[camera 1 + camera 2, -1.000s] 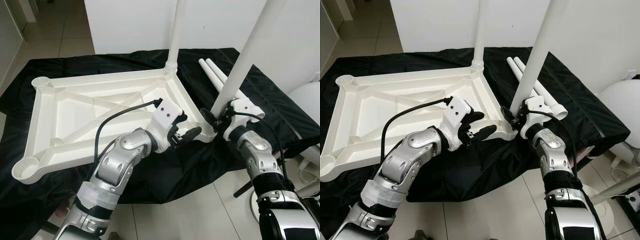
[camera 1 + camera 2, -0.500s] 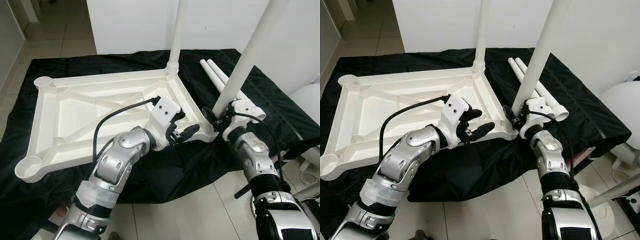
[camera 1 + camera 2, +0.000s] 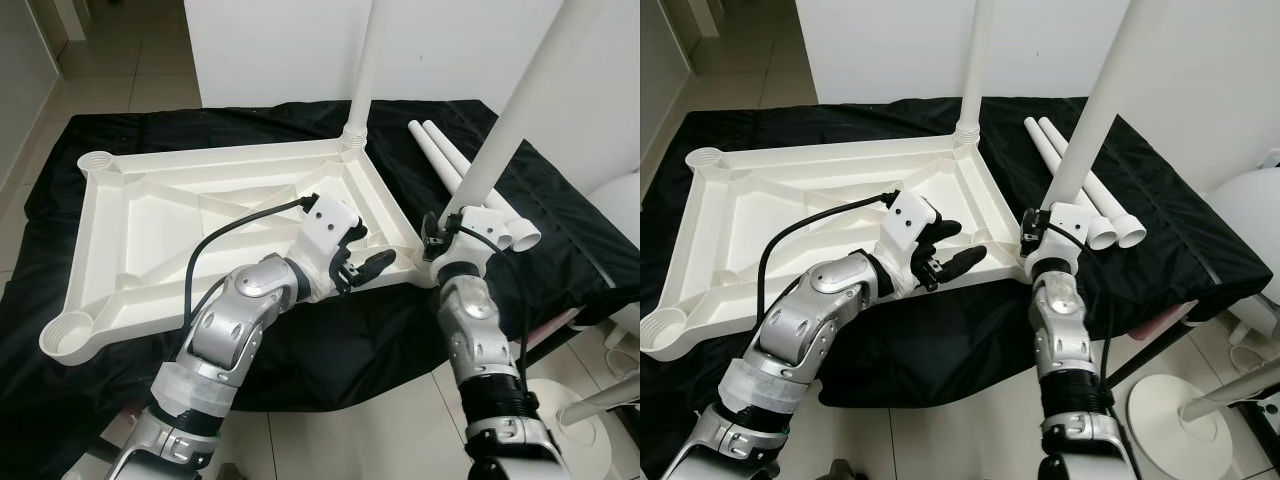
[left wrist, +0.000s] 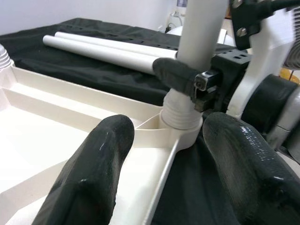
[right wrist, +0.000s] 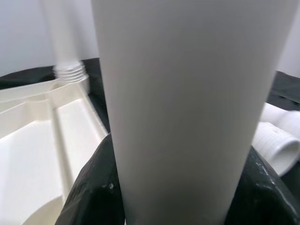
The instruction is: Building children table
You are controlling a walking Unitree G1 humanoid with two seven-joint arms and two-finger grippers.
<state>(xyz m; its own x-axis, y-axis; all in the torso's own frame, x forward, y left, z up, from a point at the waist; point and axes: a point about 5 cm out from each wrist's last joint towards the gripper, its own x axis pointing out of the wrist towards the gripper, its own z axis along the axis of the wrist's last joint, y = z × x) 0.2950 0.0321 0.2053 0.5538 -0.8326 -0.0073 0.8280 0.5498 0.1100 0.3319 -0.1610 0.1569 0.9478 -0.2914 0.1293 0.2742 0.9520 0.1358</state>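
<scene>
The white tabletop (image 3: 230, 157) lies upside down on a black cloth. One white leg (image 3: 365, 70) stands upright in its far right corner. A second leg (image 3: 510, 110) rises tilted from the near right corner socket (image 4: 180, 126), and my right gripper (image 3: 440, 228) is shut around its base, with black fingers (image 5: 93, 192) on either side of the tube. My left gripper (image 3: 368, 250) hovers open just inside that corner, over the near edge, holding nothing. Two loose legs (image 3: 450, 165) lie side by side on the cloth to the right.
The black cloth (image 3: 330, 350) hangs over the front edge toward a tiled floor. A white round stand base (image 3: 1180, 420) sits on the floor at the lower right. A white rounded object (image 3: 625, 200) is at the right edge. A white wall panel (image 3: 280, 50) stands behind.
My right forearm has swung inward and now stands more upright, still shut on the leg's base. The left gripper stays open by the corner. The camera has shifted slightly.
</scene>
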